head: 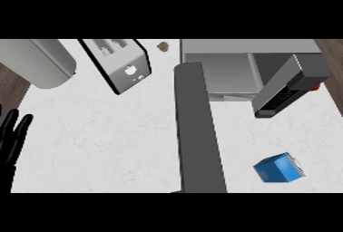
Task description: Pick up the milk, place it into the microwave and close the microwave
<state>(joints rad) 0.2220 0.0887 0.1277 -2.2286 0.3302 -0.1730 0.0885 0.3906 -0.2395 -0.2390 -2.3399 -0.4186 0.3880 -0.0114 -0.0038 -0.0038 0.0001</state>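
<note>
I see the blue milk carton (280, 168) lying on the white worktop (107, 136) at lower right, in front of the microwave (227, 68), whose door (198, 131) stands open. My left hand (12, 136) rests released at the left edge, fingers up. My right hand isn't visible.
</note>
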